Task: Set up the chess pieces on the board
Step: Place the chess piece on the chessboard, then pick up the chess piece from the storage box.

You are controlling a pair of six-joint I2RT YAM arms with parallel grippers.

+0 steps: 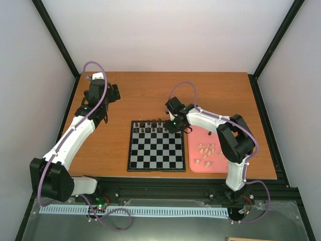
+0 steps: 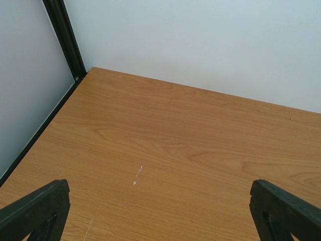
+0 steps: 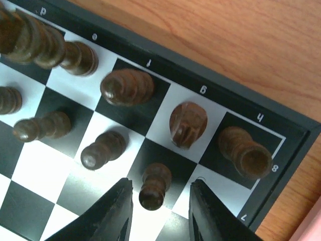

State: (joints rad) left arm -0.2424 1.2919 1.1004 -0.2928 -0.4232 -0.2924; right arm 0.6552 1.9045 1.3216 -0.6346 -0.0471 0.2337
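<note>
The black-and-silver board (image 1: pixel 155 169) lies mid-table, with dark pieces (image 1: pixel 150 124) standing along its far rows. Several pale pieces (image 1: pixel 206 150) lie on the pink tray (image 1: pixel 193 150) to the right of the board. My right gripper (image 1: pixel 173 125) hovers over the board's far right corner. In the right wrist view my right gripper (image 3: pixel 160 198) is open, its fingers on either side of an upright dark pawn (image 3: pixel 153 186) without touching it. A rook (image 3: pixel 244 150), a knight (image 3: pixel 187 124) and a bishop (image 3: pixel 127 87) stand behind the pawn. My left gripper (image 2: pixel 160 216) is open and empty over bare table.
The left arm reaches to the table's far left (image 1: pixel 103 95), away from the board. More dark pawns (image 3: pixel 103 149) stand left of the right gripper. The black frame posts and white walls enclose the table. The pink tray's corner (image 3: pixel 315 223) shows beside the board.
</note>
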